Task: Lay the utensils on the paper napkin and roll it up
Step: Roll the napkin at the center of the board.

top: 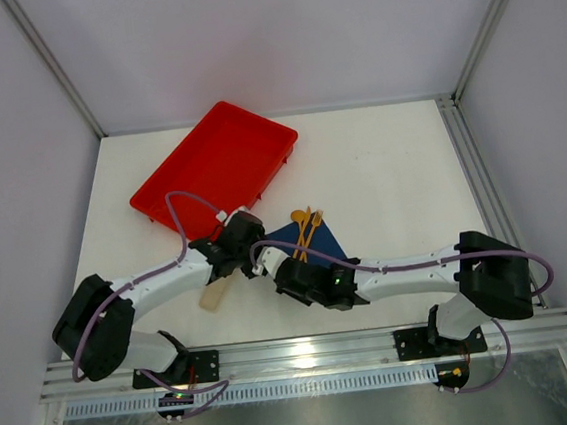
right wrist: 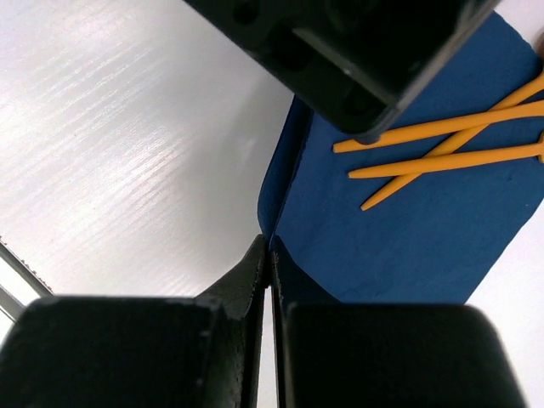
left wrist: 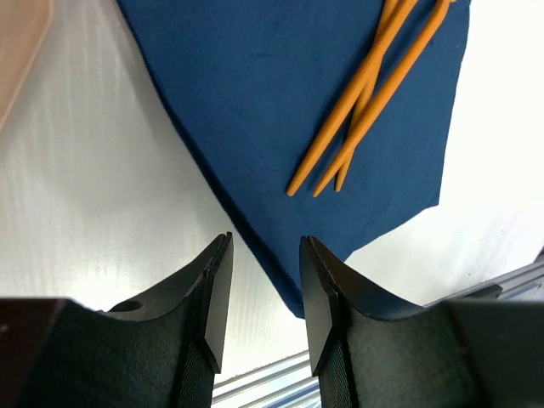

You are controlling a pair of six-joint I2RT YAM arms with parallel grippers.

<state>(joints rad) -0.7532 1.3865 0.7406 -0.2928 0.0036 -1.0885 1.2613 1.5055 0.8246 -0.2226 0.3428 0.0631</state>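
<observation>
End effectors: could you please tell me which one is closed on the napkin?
The right end effector, shut on an edge of the paper napkin; the left end effector stands open.

Paper napkin (top: 329,248): thin dark navy sheet, flat on table just near of centre, set as diamond, one corner toward 12 o'clock in top view. Near-left edge curled up off the surface, pinched in closed right gripper (right wrist: 270,248). Rest lies smooth with faint creases.

Utensils (top: 307,232): three slim orange plastic pieces, bunched on napkin's far part, handles crossing one another. Handle ends toward 7 o'clock, on napkin. Heads toward 1 o'clock, overhanging far edge. Types: a spoon, a knife and a fork.
</observation>
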